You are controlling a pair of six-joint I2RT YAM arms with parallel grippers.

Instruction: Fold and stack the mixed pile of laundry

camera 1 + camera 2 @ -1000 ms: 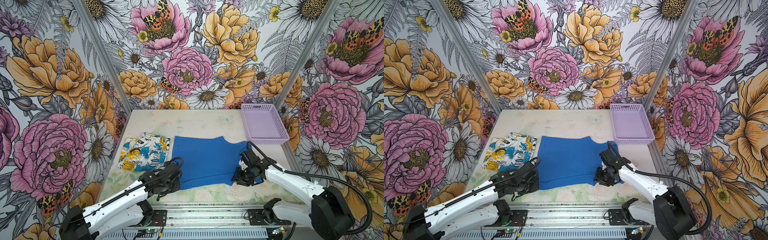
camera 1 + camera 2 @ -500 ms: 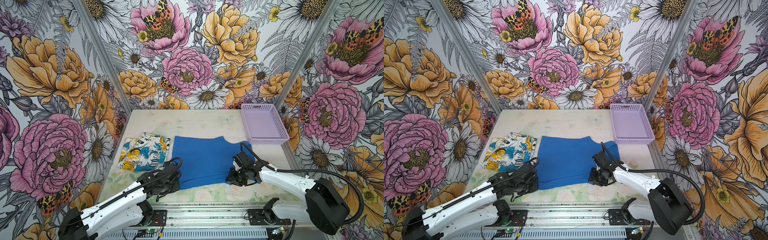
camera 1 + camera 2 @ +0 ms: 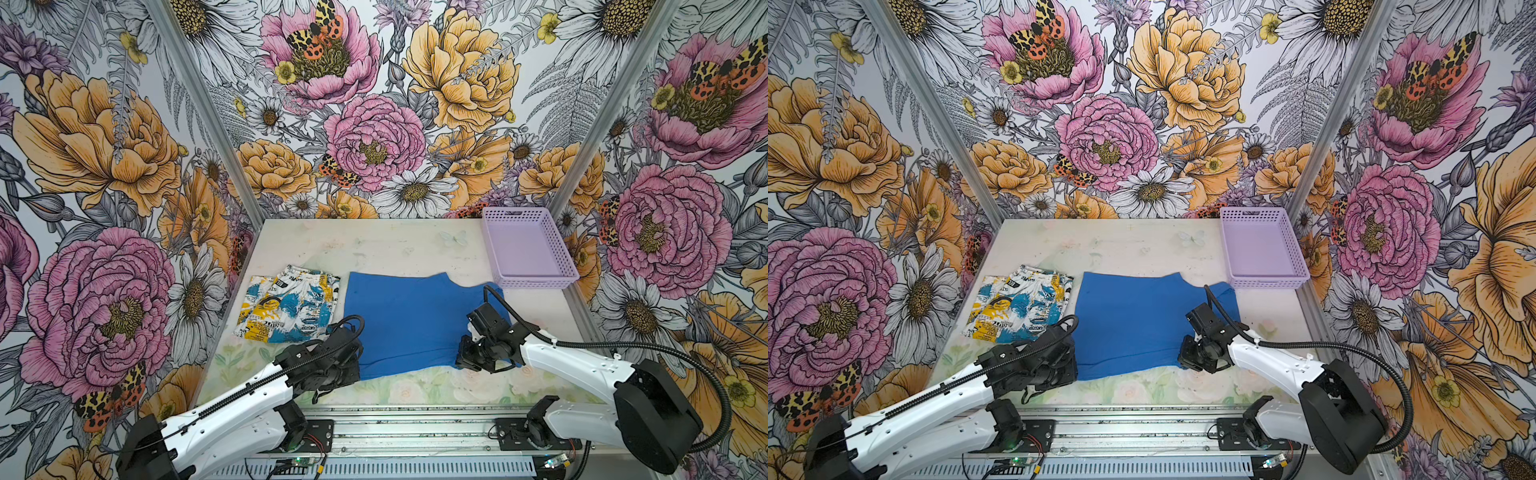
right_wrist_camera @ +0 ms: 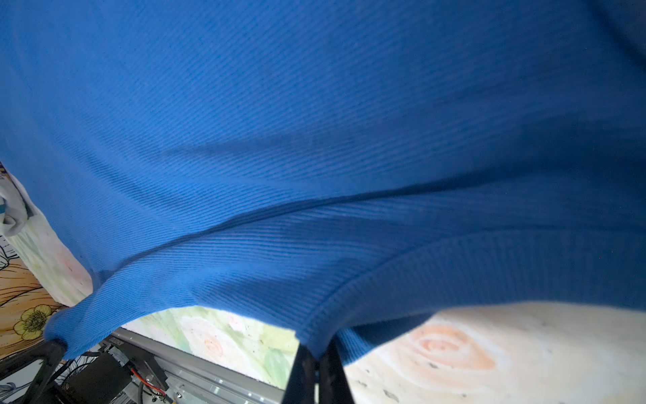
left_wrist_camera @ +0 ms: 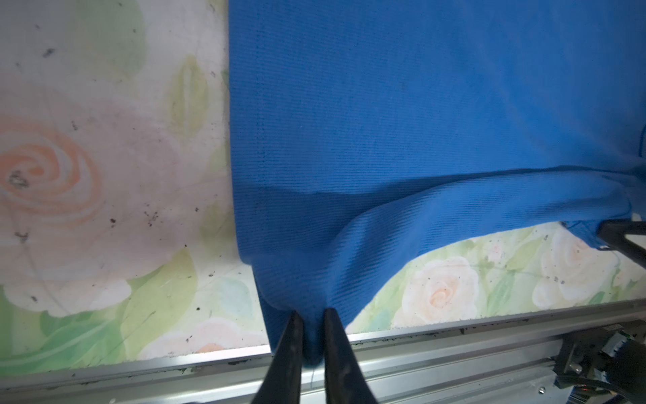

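Both arms reach forward, low. The left tool (image 5: 311, 316) and the right tool (image 4: 316, 351) each pinch an edge of the blue T-shirt (image 3: 407, 316).

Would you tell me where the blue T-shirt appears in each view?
Both top views: the blue T-shirt is spread out just below centre.
Left wrist: it fills much of the frame, its corner pinched by the left gripper.
Right wrist: it fills most of the frame, its hem pinched by the right gripper.
Shared landmark: front metal rail.

My left arm (image 3: 239, 409) and right arm (image 3: 573, 368) show white shells with black joints. Black corrugated conduit (image 3: 582, 343) runs along each. Left gripper (image 5: 311, 311) fingers (image 5: 285, 356): slim, black, tapered.
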